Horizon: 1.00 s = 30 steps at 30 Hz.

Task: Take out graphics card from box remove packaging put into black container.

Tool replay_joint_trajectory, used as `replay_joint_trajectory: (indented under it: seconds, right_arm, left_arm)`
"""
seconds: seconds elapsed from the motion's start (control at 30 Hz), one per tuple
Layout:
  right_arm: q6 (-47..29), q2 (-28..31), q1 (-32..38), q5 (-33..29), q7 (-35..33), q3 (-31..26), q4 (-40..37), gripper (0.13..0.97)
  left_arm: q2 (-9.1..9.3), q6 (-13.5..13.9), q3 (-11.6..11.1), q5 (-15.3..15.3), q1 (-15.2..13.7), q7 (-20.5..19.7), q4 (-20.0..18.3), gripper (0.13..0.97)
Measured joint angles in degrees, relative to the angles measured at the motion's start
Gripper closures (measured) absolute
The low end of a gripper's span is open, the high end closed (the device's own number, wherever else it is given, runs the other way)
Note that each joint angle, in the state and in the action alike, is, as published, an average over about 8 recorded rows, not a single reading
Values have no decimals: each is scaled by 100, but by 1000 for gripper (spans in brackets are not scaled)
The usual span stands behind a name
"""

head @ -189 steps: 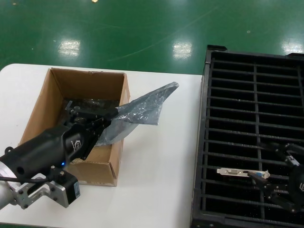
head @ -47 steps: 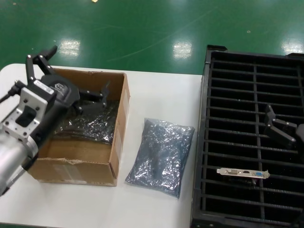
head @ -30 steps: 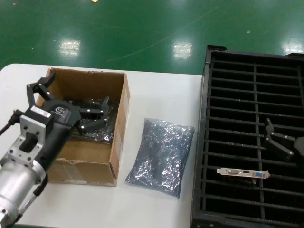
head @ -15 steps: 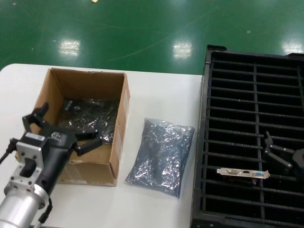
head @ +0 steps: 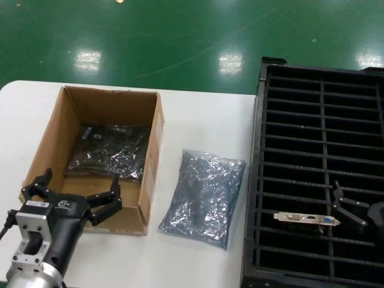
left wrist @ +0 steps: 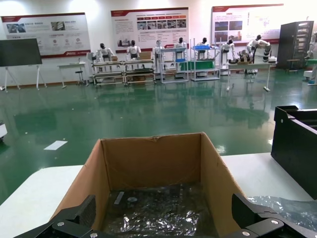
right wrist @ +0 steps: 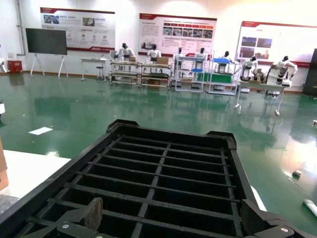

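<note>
A white table point(head: 198, 120) fills the lower left and centre of the head view, with a green floor point(head: 180, 36) across the top. On the left side of the frame sits the box point(head: 153, 150), open at the top, with a crinkly dark bag point(head: 111, 150) lying inside on its bottom. At the lower left, the left gripper point(head: 72, 195) hangs over the box's near edge, its fingers spread wide and holding nothing. Just right of the box, in the lower centre, the packaging point(head: 204, 195) lies flat on the table, apart from both grippers. The black container point(head: 261, 180) takes up the right side of the frame. The graphics card point(head: 306, 218) rests in one of its slots at the lower right, silver bracket facing up. The right gripper point(head: 348, 207) hovers just beside the card at the right edge, fingers parted and empty.
</note>
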Motion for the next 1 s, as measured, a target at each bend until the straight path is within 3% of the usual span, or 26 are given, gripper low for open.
replay_joint_trajectory:
  seconds: [1.0]
  right_arm:
    - [-9,-14,-13,-21,-2,12,-5,129]
  left_arm:
    - [6,-45,12,-56,30,26,12,132]
